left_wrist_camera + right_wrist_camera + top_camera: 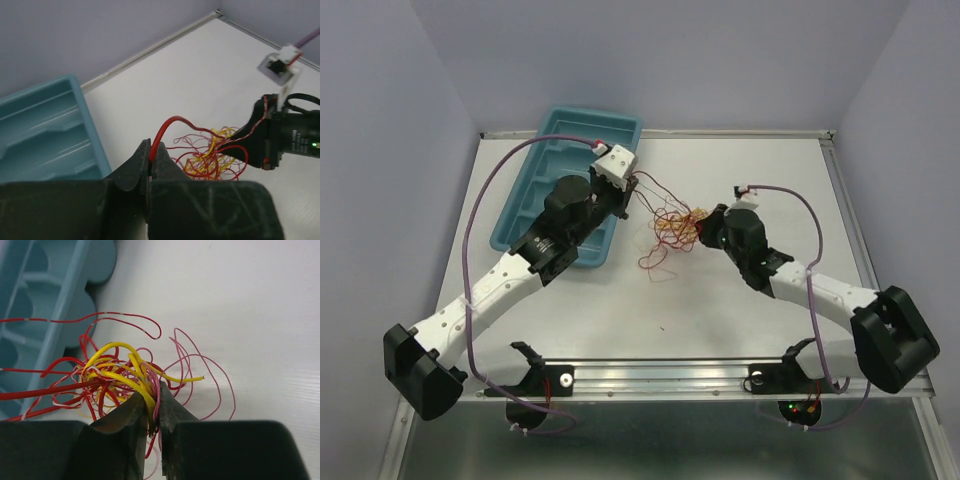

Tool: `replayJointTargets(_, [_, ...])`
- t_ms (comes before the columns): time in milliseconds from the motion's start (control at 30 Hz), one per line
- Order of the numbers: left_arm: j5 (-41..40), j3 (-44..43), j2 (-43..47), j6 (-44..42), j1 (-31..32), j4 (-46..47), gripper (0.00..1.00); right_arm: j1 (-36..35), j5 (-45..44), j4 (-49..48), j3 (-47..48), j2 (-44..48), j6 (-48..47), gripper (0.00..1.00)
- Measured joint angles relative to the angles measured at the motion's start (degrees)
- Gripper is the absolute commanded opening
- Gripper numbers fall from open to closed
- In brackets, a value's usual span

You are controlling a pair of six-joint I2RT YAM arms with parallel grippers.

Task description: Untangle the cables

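Cables: a red/yellow tangle held up above the table, mid-workspace, between the two grippers and just right of the teal tray. Left gripper: jaws pinched together on a single red strand that arcs up out of the fingertips and runs over to the clump. The clump itself lies ahead of it, apart from the fingers. Right gripper: jaws closed on a few strands, yellow plus pink-red, right at the edge of the clump, so the bundle sits directly at its fingertips, with loops fanning out past them over the table. Top view: thin red strands span from the left gripper to the knot, and loose red loops trail off the tangle's near side.
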State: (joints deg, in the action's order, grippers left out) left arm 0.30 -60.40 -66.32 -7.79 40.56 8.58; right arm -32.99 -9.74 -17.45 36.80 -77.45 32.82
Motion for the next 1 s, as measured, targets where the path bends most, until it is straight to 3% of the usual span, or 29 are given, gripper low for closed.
replayJointTargets(167, [-9.49, -1.33, 3.89, 0.42, -0.17, 1.01, 0.00, 1.66, -18.97, 6.84, 0.98, 6.86, 9.03, 0.23])
replayJointTargets(367, [-10.88, -2.01, 3.50, 0.83, -0.33, 4.31, 0.00, 2.95, -31.45, 19.06, 0.98, 9.49, 14.53, 0.22])
replayJointTargets(667, [-4.83, -2.03, -10.82, 0.72, -0.31, 2.08, 0.01, 2.93, -43.34, 23.47, 0.42, 36.83, 12.85, 0.22])
replayJointTargets(700, [-3.43, -2.25, -12.59, 0.57, -0.28, 1.46, 0.10, 2.93, -43.85, 23.45, 0.31, 38.77, 12.15, 0.22])
replayJointTargets(733, [-2.62, -2.51, -14.27, 0.44, -0.26, 0.98, 0.26, 2.93, -44.48, 23.52, 0.20, 41.33, 11.15, 0.22])
replayJointTargets(767, [-1.09, -2.86, -16.61, 0.07, -0.15, 0.26, 0.50, 2.93, -44.63, 23.45, 0.20, 43.01, 10.38, 0.22])
replayJointTargets(800, [-0.48, -3.02, -17.99, -0.13, -0.11, -0.24, 0.59, 2.93, -44.46, 23.45, 0.20, 44.11, 9.66, 0.22])
replayJointTargets(900, [2.49, -3.17, -21.51, -0.90, 0.04, -1.97, 0.77, 2.95, -42.12, 23.52, 0.22, 44.65, 6.73, 0.22])
replayJointTargets(1000, [6.14, -3.17, -21.64, -1.68, 0.22, -2.69, 0.81, 2.95, -35.60, 23.43, 0.22, 42.51, 3.10, 0.22])
